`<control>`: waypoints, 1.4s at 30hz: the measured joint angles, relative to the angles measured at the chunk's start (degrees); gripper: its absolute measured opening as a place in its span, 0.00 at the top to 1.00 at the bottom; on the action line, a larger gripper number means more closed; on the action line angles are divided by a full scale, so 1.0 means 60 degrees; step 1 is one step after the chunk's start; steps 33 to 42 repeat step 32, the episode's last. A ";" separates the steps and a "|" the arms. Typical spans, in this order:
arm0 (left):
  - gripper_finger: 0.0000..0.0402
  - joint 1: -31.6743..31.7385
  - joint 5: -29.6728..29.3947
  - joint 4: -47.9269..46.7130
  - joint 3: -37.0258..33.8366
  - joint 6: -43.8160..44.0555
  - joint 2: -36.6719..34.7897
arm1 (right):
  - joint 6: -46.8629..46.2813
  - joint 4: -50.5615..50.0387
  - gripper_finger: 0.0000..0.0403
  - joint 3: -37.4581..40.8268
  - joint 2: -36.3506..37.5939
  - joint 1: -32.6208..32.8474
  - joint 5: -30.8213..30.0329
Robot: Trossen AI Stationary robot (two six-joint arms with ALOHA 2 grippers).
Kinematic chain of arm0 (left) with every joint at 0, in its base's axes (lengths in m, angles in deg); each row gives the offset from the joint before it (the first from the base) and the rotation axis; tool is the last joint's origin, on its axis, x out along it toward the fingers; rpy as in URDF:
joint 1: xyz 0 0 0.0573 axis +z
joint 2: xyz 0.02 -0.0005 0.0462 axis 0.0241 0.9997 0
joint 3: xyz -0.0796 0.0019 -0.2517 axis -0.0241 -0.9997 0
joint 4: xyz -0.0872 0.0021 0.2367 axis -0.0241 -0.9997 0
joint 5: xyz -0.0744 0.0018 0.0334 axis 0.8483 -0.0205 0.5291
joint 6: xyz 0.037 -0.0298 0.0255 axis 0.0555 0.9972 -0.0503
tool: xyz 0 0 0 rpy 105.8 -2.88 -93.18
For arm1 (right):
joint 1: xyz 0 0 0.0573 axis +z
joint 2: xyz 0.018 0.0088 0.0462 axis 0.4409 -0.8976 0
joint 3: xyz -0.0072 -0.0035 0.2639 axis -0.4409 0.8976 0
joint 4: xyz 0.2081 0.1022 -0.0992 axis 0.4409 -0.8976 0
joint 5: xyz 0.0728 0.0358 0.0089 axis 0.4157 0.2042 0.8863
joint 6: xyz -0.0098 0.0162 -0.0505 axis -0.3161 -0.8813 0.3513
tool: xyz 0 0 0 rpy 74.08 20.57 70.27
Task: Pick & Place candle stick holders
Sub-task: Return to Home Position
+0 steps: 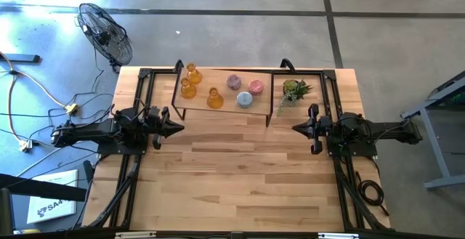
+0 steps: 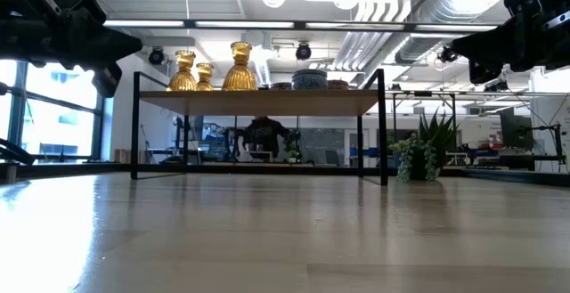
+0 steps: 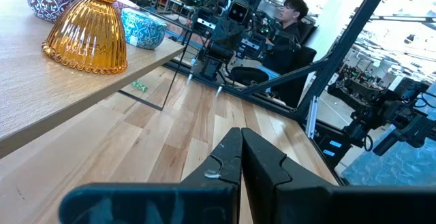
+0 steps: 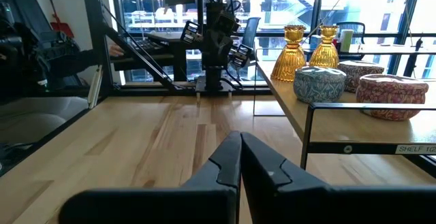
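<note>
Three amber bottle-shaped holders [image 1: 192, 74] [image 1: 187, 88] [image 1: 214, 98], two pink round ones [image 1: 234, 82] [image 1: 256, 87] and a light blue one [image 1: 245, 99] stand by their bases on a low wooden shelf [image 1: 221, 108] at the table's far side. They also show in the low view [image 2: 240, 68]. My left gripper [image 1: 178, 128] is shut and empty, left of the shelf's front; in its wrist view [image 3: 242, 152] the fingers meet. My right gripper [image 1: 296, 128] is shut and empty, right of the shelf's front, also seen in its wrist view [image 4: 240, 157].
A small spiky green potted plant [image 1: 295, 91] stands on the table right of the shelf. The shelf has thin black metal legs [image 2: 383, 128]. A fan [image 1: 106, 34] stands off the table's far left. A person [image 3: 289, 20] sits beyond the table. Bare wood [image 1: 240, 173] lies near.
</note>
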 joint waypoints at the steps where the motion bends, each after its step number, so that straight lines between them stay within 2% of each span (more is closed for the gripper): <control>1: 1.00 0.0000 0.0001 0.0003 0.0000 0.0004 0.0000 | 0.0000 0.0000 0.99 0.0000 0.0000 0.0001 0.0000; 42: 1.00 0.0000 0.0000 0.0003 0.0000 0.0003 -0.0003 | 0.0000 0.0000 0.98 0.0000 0.0000 0.0002 -0.0004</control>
